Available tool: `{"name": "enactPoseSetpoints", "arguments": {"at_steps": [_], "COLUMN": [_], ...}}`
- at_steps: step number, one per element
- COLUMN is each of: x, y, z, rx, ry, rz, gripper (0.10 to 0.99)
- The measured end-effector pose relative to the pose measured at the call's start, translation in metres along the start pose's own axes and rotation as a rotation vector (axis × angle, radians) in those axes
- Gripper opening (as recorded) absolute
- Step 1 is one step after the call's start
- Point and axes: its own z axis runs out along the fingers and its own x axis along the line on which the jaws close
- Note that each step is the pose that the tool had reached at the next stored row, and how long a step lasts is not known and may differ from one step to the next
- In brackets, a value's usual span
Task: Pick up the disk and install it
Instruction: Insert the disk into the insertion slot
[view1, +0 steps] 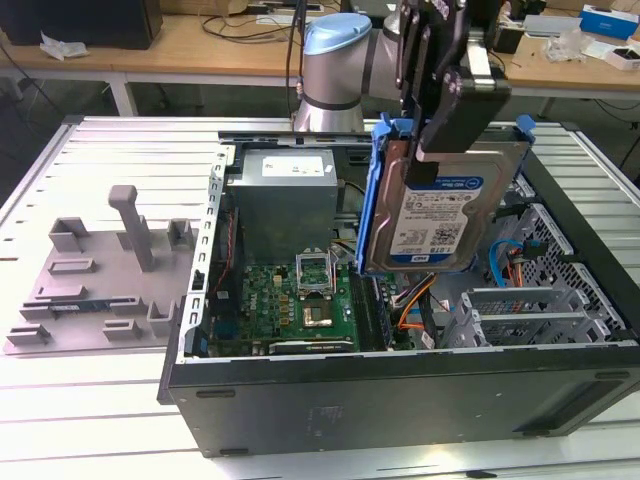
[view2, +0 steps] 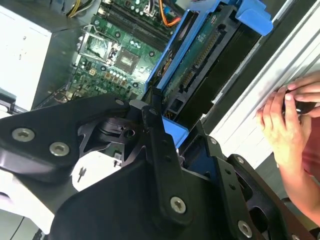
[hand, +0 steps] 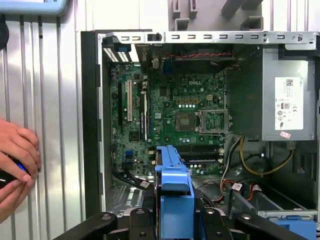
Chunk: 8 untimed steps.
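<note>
White metal slats make up the table, and a wooden desk stands behind it. An open computer case lies on the table and takes up the middle and right of the exterior view. Inside it are a green board, a grey power box and some orange wires. A grey metal cage sits at the right end of the case. At the left of the frame, a grey plastic block rests on the table beside the case.

In the upper right of the exterior view, the gripper hangs from the robot arm. Its black jaws are pinched on the top edge of the disk. The disk hangs up and down under the jaws, with its blue and white label facing the camera and its blue frame on both sides. It is over the open case, between the power box and the cage.

In both wrist views the blue edge of the disk sticks out from between the black fingers, with the green board beyond it. A person's hand rests on the table just outside the case.
</note>
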Motion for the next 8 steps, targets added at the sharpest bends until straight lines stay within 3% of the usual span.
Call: {"name": "enactPoseSetpoints", "arguments": {"at_steps": [2,3,5,6,8], "x": [0.0034,0.0053,0.0065,0.0080,0.0103], "y": [-0.0066,-0.0148,-0.0230,-0.0306,-0.0375], "z": [0.0003,0.0006,0.0008,0.0010,0.0013], "rx": [0.000,0.000,0.000,0.000,-0.001], "ry": [0.0000,-0.0001,0.0001,0.0000,0.0000], "rz": [0.000,0.000,0.000,0.000,0.000], "gripper": [0.369,0.369,0.369,0.369,0.369]}}
